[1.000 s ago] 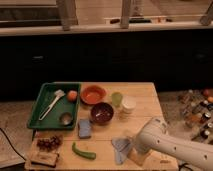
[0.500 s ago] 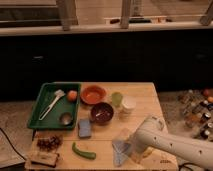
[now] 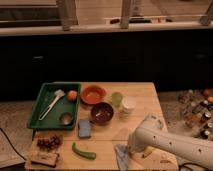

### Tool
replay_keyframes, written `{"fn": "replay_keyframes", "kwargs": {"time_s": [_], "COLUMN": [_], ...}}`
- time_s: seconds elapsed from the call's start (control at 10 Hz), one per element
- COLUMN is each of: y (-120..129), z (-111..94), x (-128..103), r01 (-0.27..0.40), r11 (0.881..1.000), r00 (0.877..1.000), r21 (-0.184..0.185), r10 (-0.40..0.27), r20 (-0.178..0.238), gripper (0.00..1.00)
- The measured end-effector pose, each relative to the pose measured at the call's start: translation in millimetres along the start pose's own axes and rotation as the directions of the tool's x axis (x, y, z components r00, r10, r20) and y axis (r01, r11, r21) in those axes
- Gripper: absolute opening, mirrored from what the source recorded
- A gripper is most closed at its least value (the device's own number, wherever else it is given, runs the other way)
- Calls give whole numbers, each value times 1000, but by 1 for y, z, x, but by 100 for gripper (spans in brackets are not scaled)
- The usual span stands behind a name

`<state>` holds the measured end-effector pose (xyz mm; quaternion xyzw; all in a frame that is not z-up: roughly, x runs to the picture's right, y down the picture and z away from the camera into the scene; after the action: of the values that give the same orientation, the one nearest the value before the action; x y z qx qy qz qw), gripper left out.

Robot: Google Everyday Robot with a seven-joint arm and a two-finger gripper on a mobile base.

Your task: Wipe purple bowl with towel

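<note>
gripper [image 3: 131, 149] low at worktop [image 3: 145, 100] front edge, by the blue-grey towel [image 3: 120, 157] | grip state: cannot tell | purple bowl [image 3: 101, 113] mid-worktop, apart from towel

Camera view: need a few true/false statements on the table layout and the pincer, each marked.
1. The purple bowl sits inside the green tray. False: it stands on the wooden table, right of the tray.
2. The blue sponge lies beside the purple bowl, on its lower left. True.
3. The towel is draped over the purple bowl. False: it lies at the table's near edge, apart from the bowl.
4. The pincer is down at the towel. True.
5. The pincer hangs over the green tray. False: it is at the table's near edge, right of the tray.
</note>
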<state>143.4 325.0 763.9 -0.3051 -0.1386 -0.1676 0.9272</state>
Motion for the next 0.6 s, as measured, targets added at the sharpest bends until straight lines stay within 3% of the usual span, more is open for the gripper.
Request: {"fn": "replay_keyframes", "kwargs": {"time_s": [0.4,0.6], "y": [0,0], "z": [1,-8], "x": [-3,0], "r01": [2,2], "r11": [1000,1000], "r00": [1000,1000], "r21": [-2,12], "r10": [-2,-3], "r20": [6,5], "gripper": [0,0]}}
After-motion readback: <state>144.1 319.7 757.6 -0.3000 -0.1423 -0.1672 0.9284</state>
